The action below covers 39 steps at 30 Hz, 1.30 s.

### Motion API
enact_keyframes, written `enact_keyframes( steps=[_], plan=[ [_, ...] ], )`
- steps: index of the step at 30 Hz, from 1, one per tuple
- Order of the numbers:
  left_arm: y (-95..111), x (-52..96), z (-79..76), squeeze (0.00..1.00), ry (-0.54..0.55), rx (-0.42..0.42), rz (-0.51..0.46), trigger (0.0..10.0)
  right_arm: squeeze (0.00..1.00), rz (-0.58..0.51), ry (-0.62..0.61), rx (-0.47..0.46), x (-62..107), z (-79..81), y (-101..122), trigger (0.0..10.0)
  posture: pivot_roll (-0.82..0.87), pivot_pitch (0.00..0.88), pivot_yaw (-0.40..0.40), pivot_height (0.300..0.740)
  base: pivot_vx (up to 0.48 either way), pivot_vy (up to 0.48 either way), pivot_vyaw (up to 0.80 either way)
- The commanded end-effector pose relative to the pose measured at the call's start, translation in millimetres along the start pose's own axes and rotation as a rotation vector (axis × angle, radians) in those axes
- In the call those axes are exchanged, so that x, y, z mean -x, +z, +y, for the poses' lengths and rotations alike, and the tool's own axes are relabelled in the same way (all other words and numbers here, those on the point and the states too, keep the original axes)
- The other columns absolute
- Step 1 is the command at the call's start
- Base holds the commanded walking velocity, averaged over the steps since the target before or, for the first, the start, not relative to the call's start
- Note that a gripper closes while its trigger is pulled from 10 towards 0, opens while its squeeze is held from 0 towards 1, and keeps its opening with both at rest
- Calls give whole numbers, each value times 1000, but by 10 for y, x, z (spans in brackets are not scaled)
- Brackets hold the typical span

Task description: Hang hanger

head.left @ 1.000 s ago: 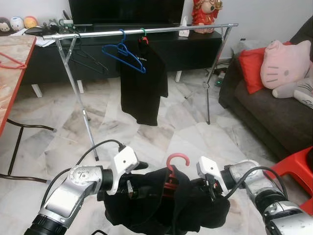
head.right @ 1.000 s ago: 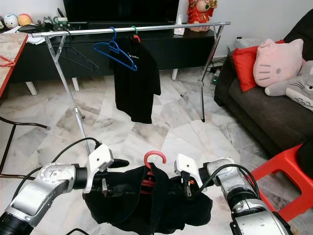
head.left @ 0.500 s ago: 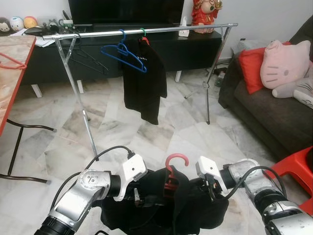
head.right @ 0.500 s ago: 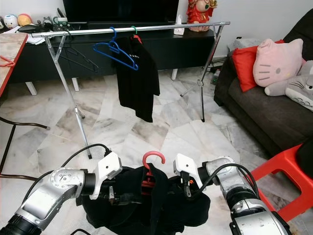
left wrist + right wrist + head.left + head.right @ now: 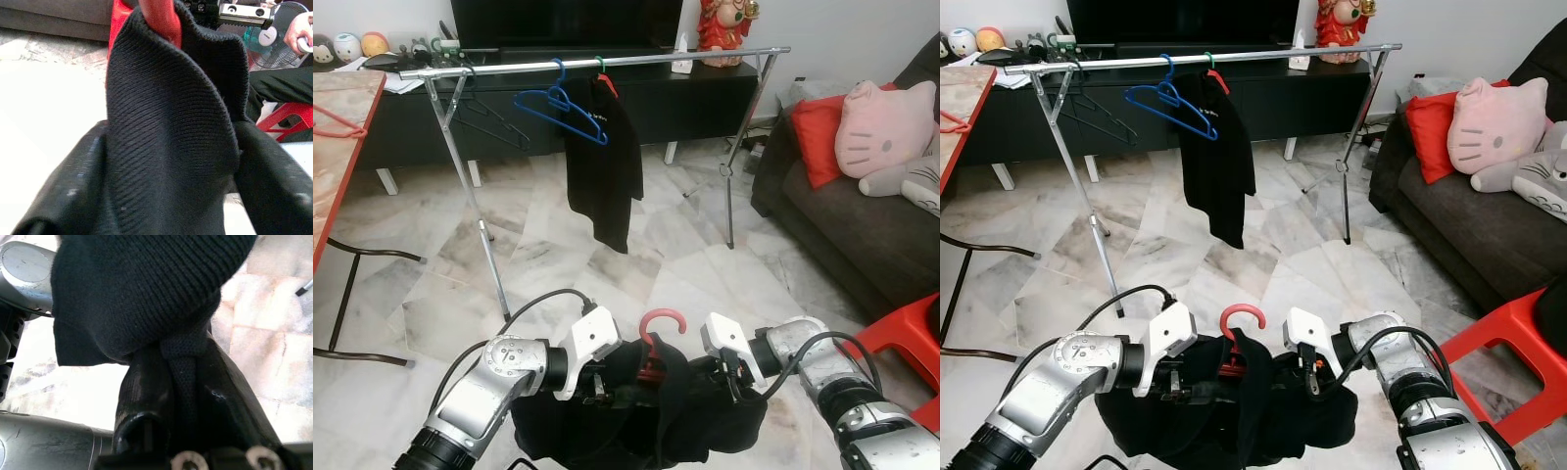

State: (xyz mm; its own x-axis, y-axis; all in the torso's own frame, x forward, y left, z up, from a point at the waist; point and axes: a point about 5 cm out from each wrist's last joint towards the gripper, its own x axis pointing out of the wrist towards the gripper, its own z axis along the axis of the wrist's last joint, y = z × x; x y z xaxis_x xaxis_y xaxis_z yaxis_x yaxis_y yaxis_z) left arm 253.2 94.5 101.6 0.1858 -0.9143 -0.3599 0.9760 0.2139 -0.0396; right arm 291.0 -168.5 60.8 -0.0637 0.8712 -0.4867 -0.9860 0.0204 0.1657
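Low in front, betw. both arms: one red hanger (image 5: 658, 338) w/ a black knit garment (image 5: 636, 416) draped over it, hook up, above the marble floor (image 5: 440, 284). Right gripper (image 5: 188, 367) pinched tight on a fold of garment. Left gripper (image 5: 612, 387) buried in the cloth; can't tell if closed. Beyond: one metal rack (image 5: 597, 62), carrying 1 blue hanger (image 5: 558, 103), dark empty hangers (image 5: 494, 122) and 1 hung black shirt (image 5: 607, 162).
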Motion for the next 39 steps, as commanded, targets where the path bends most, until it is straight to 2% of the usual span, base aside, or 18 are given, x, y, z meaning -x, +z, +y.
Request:
enact_keyframes(
  steps=[1, 16, 37, 38, 39],
  plan=[
    [-10, -26, -31, 0, -32, 2, 11, 0, 0, -37, -12, 42, 37, -36, 102, 0, 43, 0, -121, 716, 0, 0, 0],
    [-52, -26, -81, 0, -74, 0, 49, 0, 0, -40, -23, 54, 37, -57, 137, 0, 42, 0, -123, 716, 0, 0, 0],
    [-41, -54, -117, 0, -97, 4, 47, 0, 0, -25, -40, 66, 27, -77, 151, 0, 41, 0, -126, 716, 0, 0, 0],
    [-41, -54, -114, 0, -94, 4, 46, 0, 0, -13, -62, 73, 21, -86, 145, 6588, 41, 0, -126, 716, 0, 0, 0],
    [-41, -54, -113, 0, -92, 4, 45, 0, 0, -8, -69, 72, 17, -90, 140, 10000, 41, 0, -126, 716, 0, 0, 0]
  ],
)
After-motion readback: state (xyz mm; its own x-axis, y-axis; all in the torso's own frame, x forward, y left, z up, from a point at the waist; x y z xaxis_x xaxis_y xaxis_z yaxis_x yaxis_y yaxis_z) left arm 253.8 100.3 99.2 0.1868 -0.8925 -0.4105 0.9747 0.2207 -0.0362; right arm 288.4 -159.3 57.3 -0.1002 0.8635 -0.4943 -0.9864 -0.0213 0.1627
